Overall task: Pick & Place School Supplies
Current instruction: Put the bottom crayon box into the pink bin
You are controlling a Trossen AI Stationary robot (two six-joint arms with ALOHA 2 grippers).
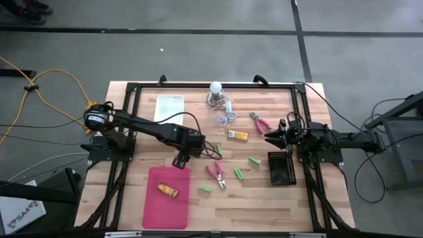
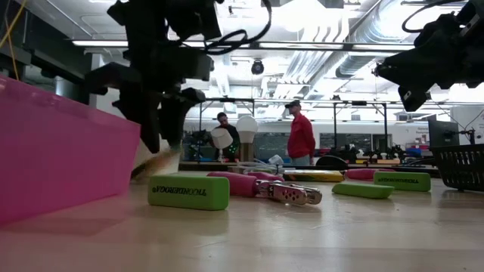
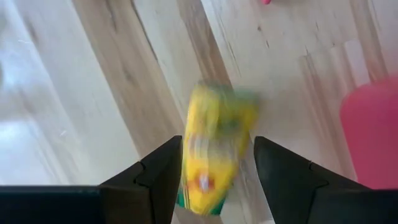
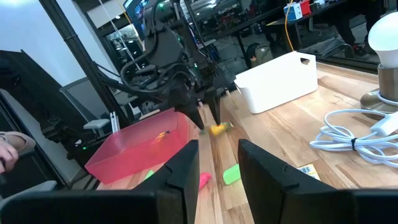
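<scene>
One orange-yellow piece (image 1: 167,190) already lies in the pink bin (image 1: 153,210) at the near left of the desk (image 1: 317,198), and a second orange-yellow piece (image 3: 217,112) is now loose below the left gripper's open fingers. The step in hand looks like moving that second piece to the bin.

In the left wrist view the piece stands lengthwise in the gap but does not fill it, and neither finger seems to press its sides. I judge them not yet closed on it. The right wrist view shows the piece low, on the desk, just off the bin's far right corner.

The next move calls for going down and closing on the piece, then a short lift to clear the bin's wall, then a shift toward the near left until the piece is over the bin's floor, and only then a release. The piece looks a little tilted below the open fingers, so a slow lift would be safer.

A third orange-yellow piece (image 1: 238,135), two pink-handled pliers (image 1: 215,173) and several green sticks (image 1: 238,174) lie scattered mid-desk.

At the right, beside the black basket (image 1: 279,168), the right gripper (image 1: 274,135) waits above the desk with its fingers a little apart and nothing between them.
</scene>
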